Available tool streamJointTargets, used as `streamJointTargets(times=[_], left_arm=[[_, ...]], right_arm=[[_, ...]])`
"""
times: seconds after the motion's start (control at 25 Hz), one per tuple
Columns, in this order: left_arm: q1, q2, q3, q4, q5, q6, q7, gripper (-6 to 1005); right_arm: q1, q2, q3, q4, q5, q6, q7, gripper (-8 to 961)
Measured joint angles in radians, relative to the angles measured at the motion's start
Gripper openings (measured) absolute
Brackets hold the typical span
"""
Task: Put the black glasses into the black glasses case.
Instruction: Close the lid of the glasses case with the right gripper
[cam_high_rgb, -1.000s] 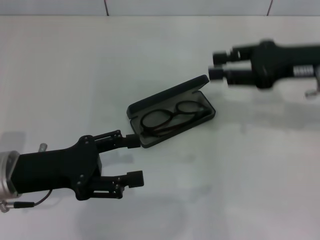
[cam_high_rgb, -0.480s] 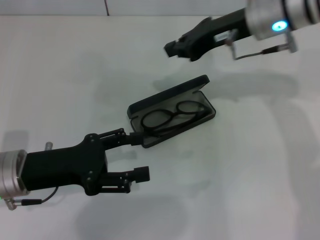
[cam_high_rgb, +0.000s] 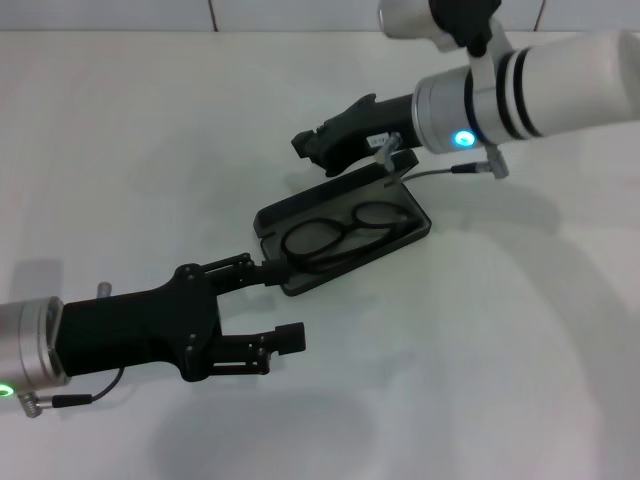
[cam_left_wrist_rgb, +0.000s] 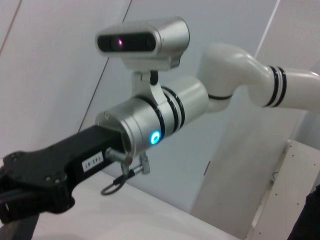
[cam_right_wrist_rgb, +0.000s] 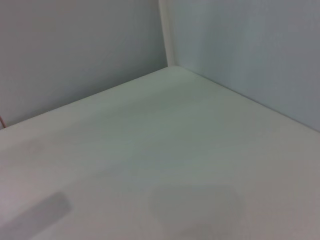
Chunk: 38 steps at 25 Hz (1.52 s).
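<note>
The black glasses case (cam_high_rgb: 421, 224) lies open at the middle of the table, its lid (cam_high_rgb: 322, 197) tilted up at the back. Inside it rest the black glasses (cam_high_rgb: 344, 233), folded against the grey lining. My left gripper (cam_high_rgb: 279, 304) comes in from the lower left and is open; its upper finger (cam_high_rgb: 258, 270) is held above the case's near left corner, and the lower finger is off the case. My right gripper (cam_high_rgb: 312, 146) hovers just behind and above the lid's back edge, and also shows in the left wrist view as a black gripper (cam_left_wrist_rgb: 35, 175) on a silver wrist.
The white table (cam_high_rgb: 520, 380) stretches around the case, with a wall at its far edge. The right forearm (cam_high_rgb: 540, 90) reaches across the upper right. The right wrist view shows only bare tabletop (cam_right_wrist_rgb: 165, 165) and a wall corner.
My right arm has swung in from the right edge and moved left, ending over the lid's back edge. My left gripper has crept slightly right toward the case. Glasses and case have not moved.
</note>
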Motion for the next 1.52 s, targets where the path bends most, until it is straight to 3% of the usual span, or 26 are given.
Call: streamJointTargets(times=[0.4, 0.96, 1.52], left_arm=[[-0.009, -0.003, 0.0, 0.0, -0.003, -0.002, -0.003, 891], [-0.021, -0.01, 0.0, 0.0, -0.004, -0.017, -0.004, 892], [-0.035, -0.012, 0.0, 0.0, -0.006, -0.035, -0.013, 892]], right_arm=[[-0.029, 0.0, -0.125, 0.022, 0.162, 0.108, -0.054, -2], [-0.032, 0.0, -0.162, 0.047, 0.209, 0.116, -0.063, -1], [-0.086, 0.0, -0.205, 0.043, 0.367, 0.116, -0.209, -1]])
